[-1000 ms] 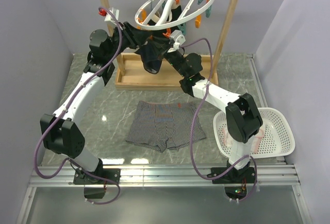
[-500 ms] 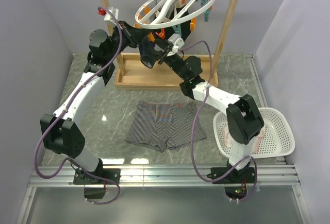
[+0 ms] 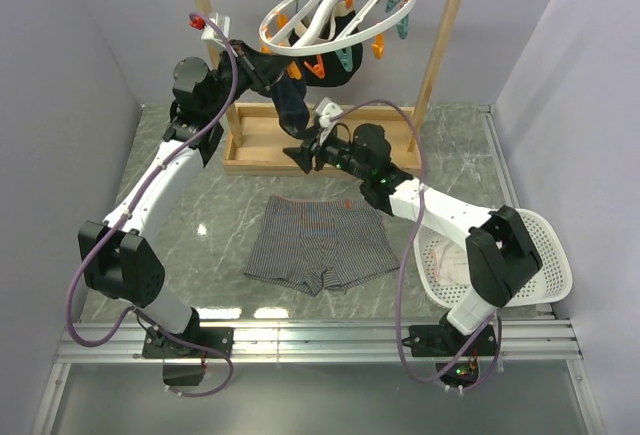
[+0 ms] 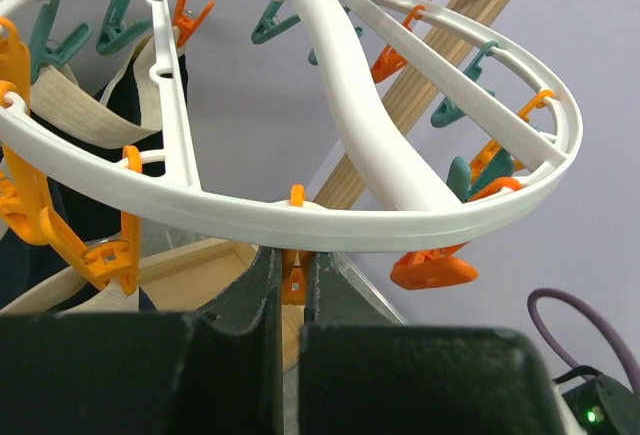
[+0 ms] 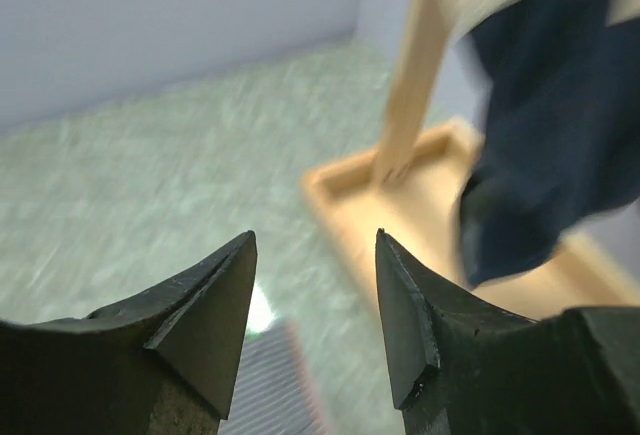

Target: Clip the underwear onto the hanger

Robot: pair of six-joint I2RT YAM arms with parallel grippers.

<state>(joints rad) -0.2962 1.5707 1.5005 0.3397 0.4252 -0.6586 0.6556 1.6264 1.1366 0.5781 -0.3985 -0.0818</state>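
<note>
Left claw point(image 3: 285, 75): up under the near-left rim of the hanger point(image 3: 335, 10), jaws drawn to a narrow slit where 1 second ago they stood wider; an orange clothespin point(image 4: 293, 280) shows in that slit in the left wrist view, and I cannot tell whether it is pinched
Right claw point(image 3: 302, 158): jaws apart with nothing between them; 1 second ago it was up by the hanger next to the left claw, now it is low over the base of the wooden frame point(image 3: 440, 65), pointing left
Underwear point(image 3: 320, 240): flat on the table point(image 3: 200, 195), well apart from both claws, in the same spot as in both earlier frames; a striped corner shows at the bottom of the right wrist view
Dark garment point(image 3: 290, 105): hangs from the hanger beside the left claw, its lower end just above the right claw
Hanger: hooked on the top bar of the wooden frame, orange and teal pins dangling from its rim
Basket point(image 3: 550, 255): white, at the right of the table; the right arm's elbow has shifted further over it
</note>
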